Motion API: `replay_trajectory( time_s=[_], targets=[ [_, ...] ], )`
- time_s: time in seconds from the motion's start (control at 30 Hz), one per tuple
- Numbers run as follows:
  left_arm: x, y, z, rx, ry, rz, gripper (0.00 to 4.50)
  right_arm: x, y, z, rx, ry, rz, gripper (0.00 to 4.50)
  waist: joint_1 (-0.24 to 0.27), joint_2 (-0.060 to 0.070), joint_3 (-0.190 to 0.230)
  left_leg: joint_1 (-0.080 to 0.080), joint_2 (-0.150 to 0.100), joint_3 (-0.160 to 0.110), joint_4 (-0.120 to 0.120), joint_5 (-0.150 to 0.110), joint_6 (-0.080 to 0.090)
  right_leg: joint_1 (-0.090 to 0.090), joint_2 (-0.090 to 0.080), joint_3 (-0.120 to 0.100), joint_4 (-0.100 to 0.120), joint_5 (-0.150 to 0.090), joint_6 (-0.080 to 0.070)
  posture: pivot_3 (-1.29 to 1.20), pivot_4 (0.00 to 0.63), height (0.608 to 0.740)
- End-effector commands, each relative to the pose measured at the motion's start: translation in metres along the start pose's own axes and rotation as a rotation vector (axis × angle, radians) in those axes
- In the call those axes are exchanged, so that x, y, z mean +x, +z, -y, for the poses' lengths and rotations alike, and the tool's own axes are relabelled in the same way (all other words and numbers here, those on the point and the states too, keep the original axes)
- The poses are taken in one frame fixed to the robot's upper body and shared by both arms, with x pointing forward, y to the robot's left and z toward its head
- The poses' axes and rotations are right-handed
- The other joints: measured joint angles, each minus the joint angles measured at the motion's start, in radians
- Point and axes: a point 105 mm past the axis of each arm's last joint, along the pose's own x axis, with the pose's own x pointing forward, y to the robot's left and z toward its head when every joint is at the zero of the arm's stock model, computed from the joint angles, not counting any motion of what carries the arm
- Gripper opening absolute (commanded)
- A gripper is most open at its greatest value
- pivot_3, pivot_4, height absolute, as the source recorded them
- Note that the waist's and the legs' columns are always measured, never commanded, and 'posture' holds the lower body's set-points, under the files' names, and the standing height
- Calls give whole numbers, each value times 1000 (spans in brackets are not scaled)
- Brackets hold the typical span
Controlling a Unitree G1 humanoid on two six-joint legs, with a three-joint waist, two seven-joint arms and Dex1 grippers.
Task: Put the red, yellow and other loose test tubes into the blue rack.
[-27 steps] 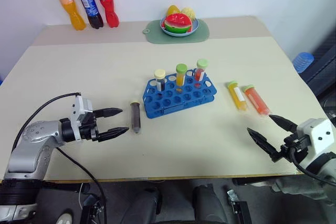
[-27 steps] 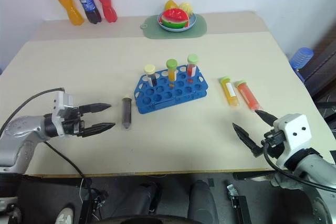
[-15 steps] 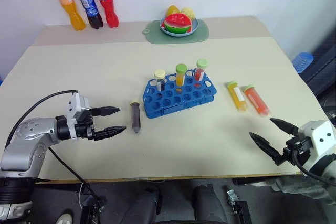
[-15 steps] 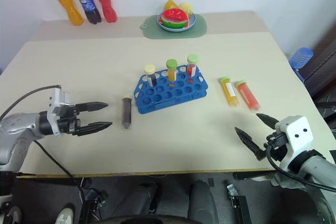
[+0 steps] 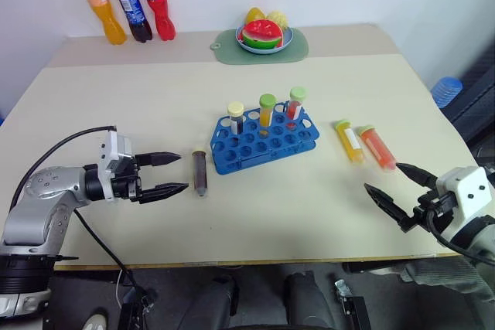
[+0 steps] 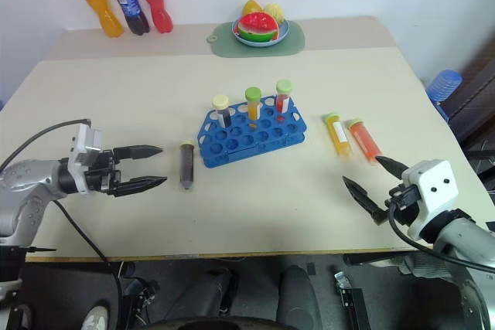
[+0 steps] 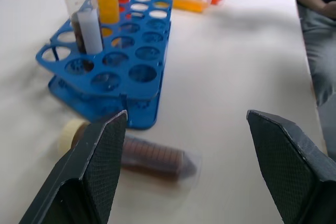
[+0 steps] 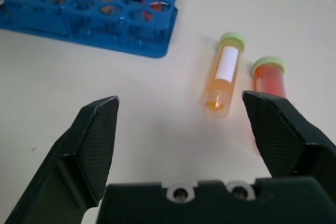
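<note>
We count three loose test tubes on the table (image 5: 155, 98): a brown tube (image 5: 200, 173) lying just left of the blue rack (image 5: 263, 142), and a yellow tube (image 5: 349, 141) and red-orange tube (image 5: 377, 147) lying side by side to its right. Three more tubes stand upright in the rack. In the left wrist view a finger covers part of the brown tube's capped end. Our left gripper (image 5: 172, 173) and right gripper (image 5: 398, 186) both gape wide, holding nothing.

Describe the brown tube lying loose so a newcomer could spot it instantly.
Find the blue rack mid-table. Just off its left end, a tube lies flat, alone. It holds dark brown liquid under a cream cap; the other two loose tubes are yellow and red, right of the rack.
</note>
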Motion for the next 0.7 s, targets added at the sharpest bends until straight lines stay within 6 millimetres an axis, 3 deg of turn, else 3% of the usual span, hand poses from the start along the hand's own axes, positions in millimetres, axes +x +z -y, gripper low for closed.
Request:
replay_trajectory(
  time_s=[0.03, 0.13, 0.23, 0.33, 0.47, 0.7],
  targets=[
    [15, 9, 11, 74, -66, 15, 3754, 1, 12, 35, 10, -71, -22, 4164, 0, 0, 0, 0, 0, 1, 0, 0, 0, 0, 0, 0, 0, 0, 0, 0, 150, 740],
    [24, 9, 17, 85, -99, 30, 3754, 12, 17, 64, 67, -84, -125, 4164, -1, 0, 0, 0, 0, 2, 0, 0, 0, 0, 0, 0, 0, 1, -1, 0, 150, 740],
    [29, 8, 19, 103, -128, 17, 3754, 23, 20, 73, 126, -31, -206, 4164, 0, 0, 0, 0, 2, 4, 0, 0, 0, -1, 2, 0, 0, 1, -1, 0, 150, 740],
    [31, 9, 20, 110, -149, 18, 3754, 34, 8, 86, 162, -53, -307, 4164, -1, 0, 0, -1, 3, 5, -1, 0, 0, -1, 2, 0, -1, 1, -1, 0, 150, 740],
    [32, 12, 23, 116, -158, 24, 3754, 49, 0, 91, 220, -26, -381, 4164, -2, 0, 1, -1, 3, 5, 0, 0, 0, -2, 2, 0, -1, 1, -1, 0, 150, 740],
    [28, 8, 32, 98, -156, 17, 3754, 79, 8, 101, 260, 11, -402, 4164, -10, 0, 1, -2, 3, 6, 0, 0, 0, -4, 2, 1, -1, 1, -1, 0, 150, 740]
  ],
)
